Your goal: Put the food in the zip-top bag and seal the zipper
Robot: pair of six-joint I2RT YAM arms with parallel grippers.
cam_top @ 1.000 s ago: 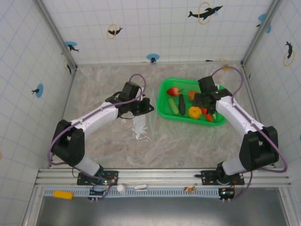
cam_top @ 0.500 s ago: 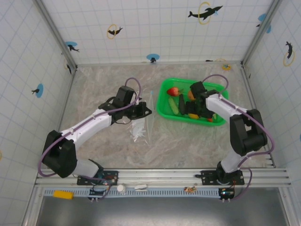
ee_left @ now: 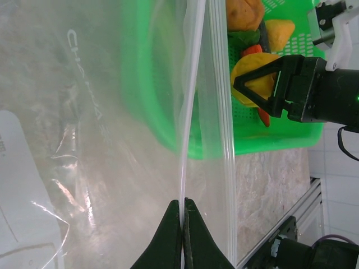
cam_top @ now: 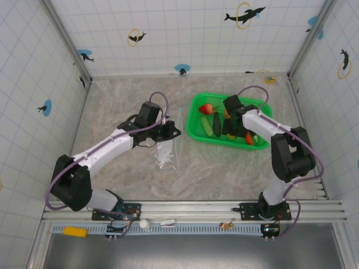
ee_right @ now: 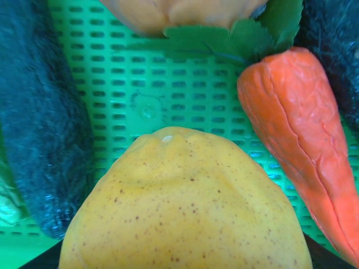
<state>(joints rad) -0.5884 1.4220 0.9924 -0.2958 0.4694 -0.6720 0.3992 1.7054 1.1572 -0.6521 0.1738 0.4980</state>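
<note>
Since the earlier frame the right arm has been swinging inward over the basket (cam_top: 197, 124). The right gripper (cam_top: 230, 131) is straddling the citrus (ee_right: 185, 207) beside the carrot (ee_right: 291, 134); whether it is gripping cannot be told. The left gripper (ee_left: 182, 208) is pinching the zipper (ee_left: 188, 112) of the bag (ee_left: 84, 140), just left of the basket.

Your green mesh plastic basket (cam_top: 193, 128) crammed with toy food (cam_top: 206, 109), clear plastic bag (cam_top: 167, 151) blocking its left side, near marble tabletop (cam_top: 224, 168) open.
</note>
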